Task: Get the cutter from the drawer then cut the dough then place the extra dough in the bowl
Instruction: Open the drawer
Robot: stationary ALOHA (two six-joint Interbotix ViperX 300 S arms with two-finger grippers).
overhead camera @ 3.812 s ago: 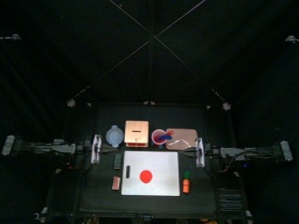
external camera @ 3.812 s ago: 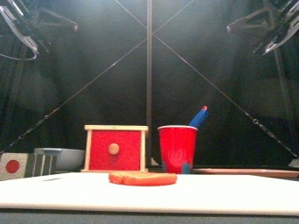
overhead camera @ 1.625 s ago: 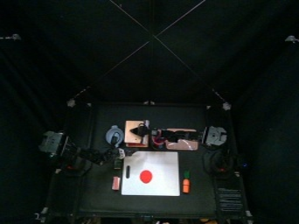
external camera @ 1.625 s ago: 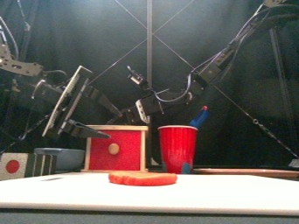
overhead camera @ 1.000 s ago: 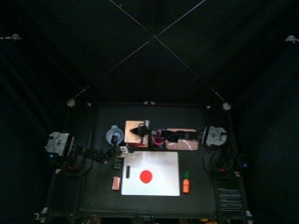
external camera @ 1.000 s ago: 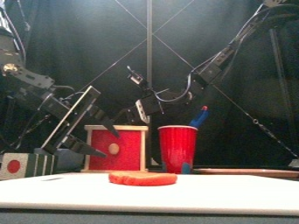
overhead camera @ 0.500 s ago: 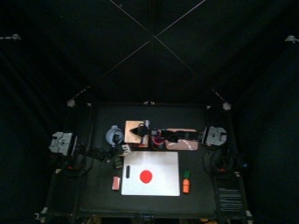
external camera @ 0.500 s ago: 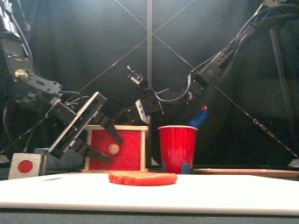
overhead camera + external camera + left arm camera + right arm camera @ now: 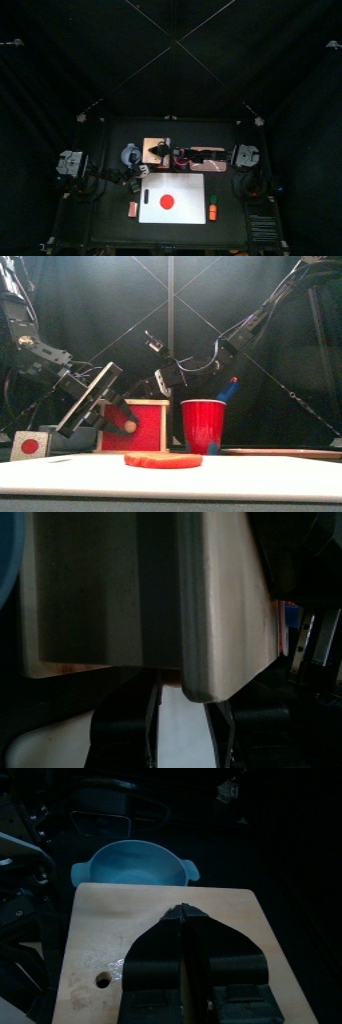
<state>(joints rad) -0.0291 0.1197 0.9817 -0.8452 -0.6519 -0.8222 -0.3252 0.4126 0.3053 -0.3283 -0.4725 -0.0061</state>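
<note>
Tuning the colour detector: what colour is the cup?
Red; the cup shows best in the front view.

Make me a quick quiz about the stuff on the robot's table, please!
1. True or false: the flat red dough disc lies on the white cutting board.
2. Pick one: what is over the top of the pale wooden box? A) a banana B) the right gripper C) a spoon
3. Fill in: the blue toy knife stands in the ____.
Key: 1 true; 2 B; 3 red cup.
</note>
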